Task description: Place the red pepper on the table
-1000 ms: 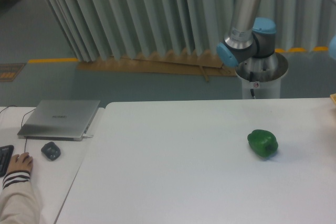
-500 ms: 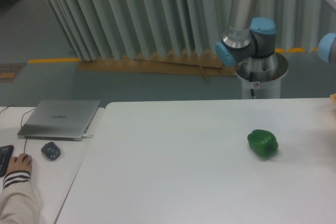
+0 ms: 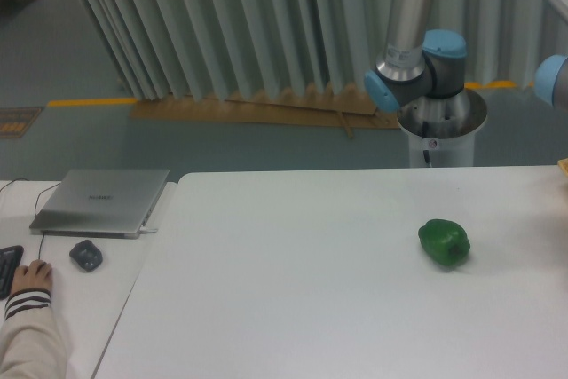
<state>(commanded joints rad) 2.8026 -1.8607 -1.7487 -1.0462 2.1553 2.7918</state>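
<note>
Gripper out of frame; whether its fingers are parted or closed cannot be told from this view. Visible arm parts only: the UR5e arm [image 3: 410, 24], a silver tube with light blue joint caps, rising from a grey cylindrical pedestal [image 3: 441, 130] behind the far edge of the table, its upper link running out past the top of the frame. A second blue joint cap [image 3: 552, 82] shows at the right edge, and a pale metal bar crosses the top right corner. Red pepper not visible anywhere in this view. White table [image 3: 293, 290] with a rounded far-left corner fills the lower frame. A green bell pepper [image 3: 444, 241] lies on it, right of centre, well apart from the table edges. A sliver of a tan object at the far right edge of the table, too cropped to identify. Adjoining white desk [image 3: 84, 295] to the left, touching the table along a seam. On the desk: a closed silver laptop [image 3: 102, 201], a dark mouse [image 3: 86, 256] just in front of it, and a corner of a black keyboard [image 3: 9, 265] at the left edge. A person's hand [image 3: 33, 278] in a striped cuff rests beside the keyboard, near the mouse. Background: pale pleated curtain [image 3: 231, 24], flattened cardboard [image 3: 257, 111] along its base, grey-green floor with a yellow line.
</note>
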